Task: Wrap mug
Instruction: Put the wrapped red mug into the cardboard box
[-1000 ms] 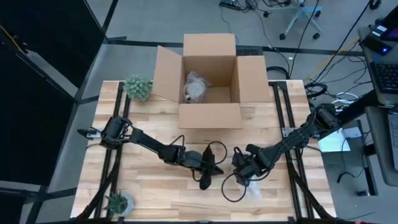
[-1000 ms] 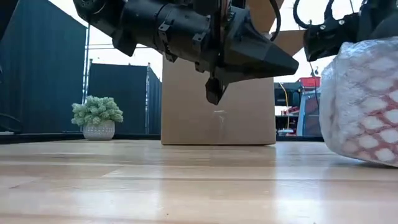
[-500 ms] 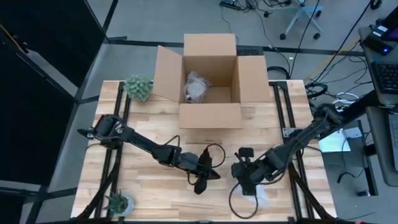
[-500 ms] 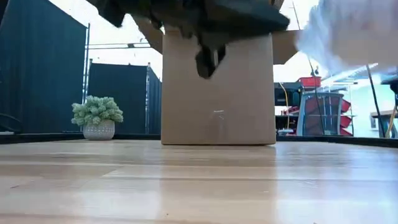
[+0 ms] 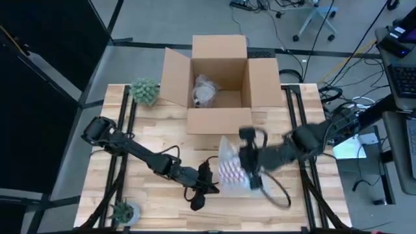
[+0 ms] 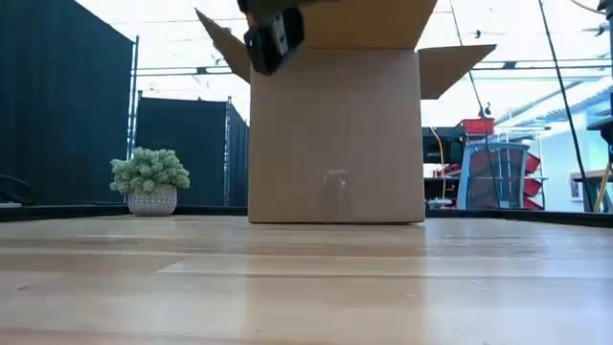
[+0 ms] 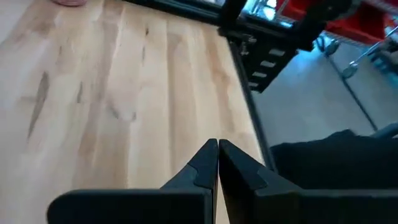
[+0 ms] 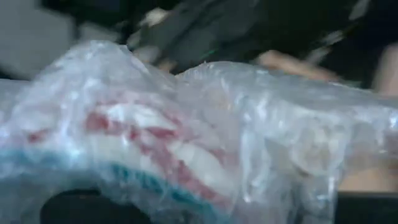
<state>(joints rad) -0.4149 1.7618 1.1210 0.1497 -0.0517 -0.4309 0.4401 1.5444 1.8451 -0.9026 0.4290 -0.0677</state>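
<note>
The mug is wrapped in clear bubble wrap [image 5: 229,170] and hangs above the table's middle, in front of the open cardboard box [image 5: 218,120]. Red and teal show through the wrap [image 8: 155,143] in the right wrist view. My right gripper [image 5: 243,168] is shut on this bundle at its right side. My left gripper [image 5: 194,200] hovers shut and empty, left of the bundle and nearer the table's front edge; its fingertips [image 7: 217,147] meet over bare wood. Another wrapped item [image 5: 206,91] lies inside the box. My right gripper holds the bubble-wrapped mug by the wrap on its right side [image 5: 238,170], coming roughly level from the table's right. The bundle is lifted clear of the table. The wrap itself [image 8: 205,124] fills the wrist view and hides the fingers and the place of contact.
The box stands at the table's far middle with its flaps [image 5: 171,78] open; in the low view its front wall [image 6: 335,134] faces me. A potted plant [image 5: 144,91] sits at the far left, a second one [image 5: 123,211] at the near left corner.
My right gripper has lifted the wrapped mug off the near right of the table and swung it up, left and toward the box; the bundle has left the low view. My left gripper has drawn back toward the table's near left, staying shut.
</note>
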